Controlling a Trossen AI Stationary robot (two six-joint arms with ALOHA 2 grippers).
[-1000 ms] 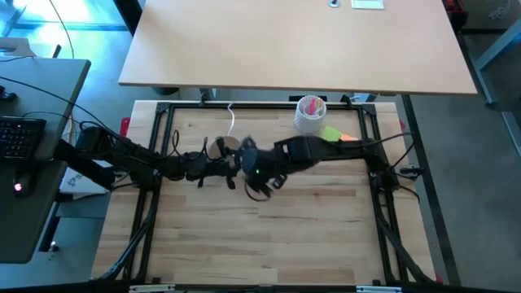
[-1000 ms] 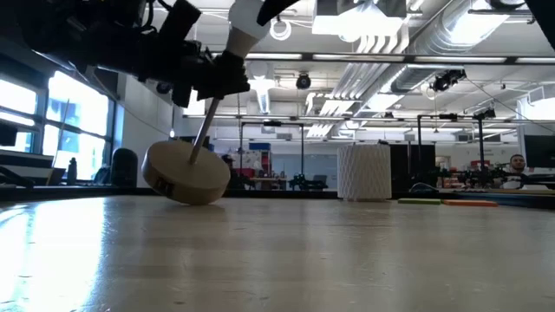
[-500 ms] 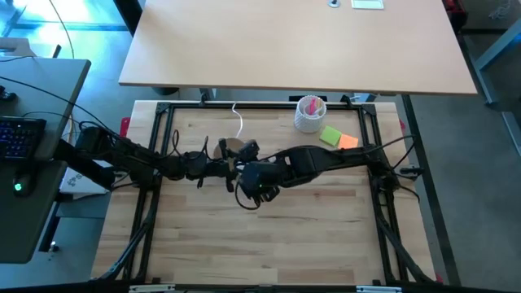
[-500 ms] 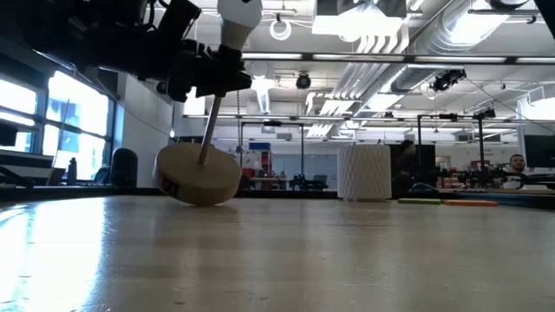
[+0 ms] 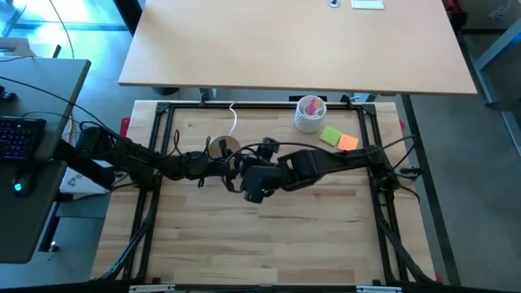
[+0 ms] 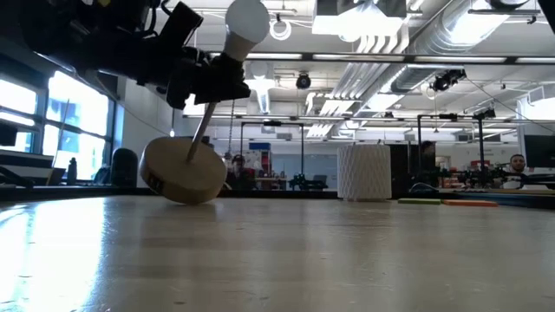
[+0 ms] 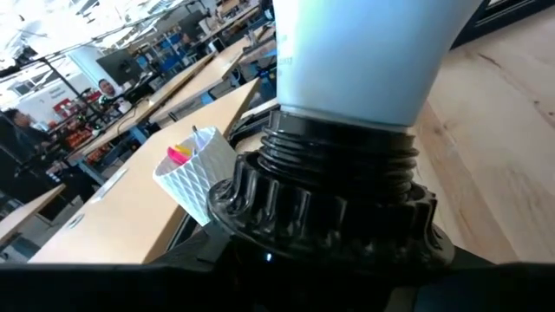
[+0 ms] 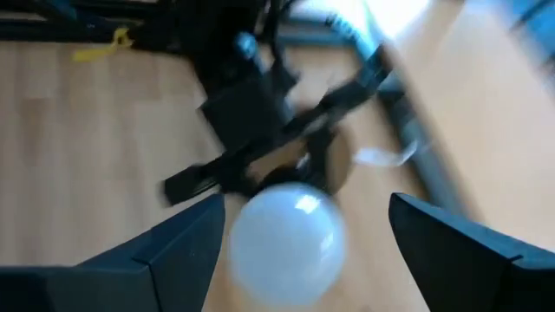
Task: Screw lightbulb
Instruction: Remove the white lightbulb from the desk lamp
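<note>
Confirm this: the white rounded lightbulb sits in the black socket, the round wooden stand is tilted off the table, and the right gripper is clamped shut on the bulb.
One thing is wrong: the right gripper is not clamped on the white rounded lightbulb. The right wrist view shows its fingers spread wide, clear of the glass. The bulb does sit in the black socket, and the low view shows the round wooden stand tilted.

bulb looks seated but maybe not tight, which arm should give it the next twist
Probably the right: the right gripper is open with the lightbulb between its fingers. The left gripper holds the black socket.
</note>
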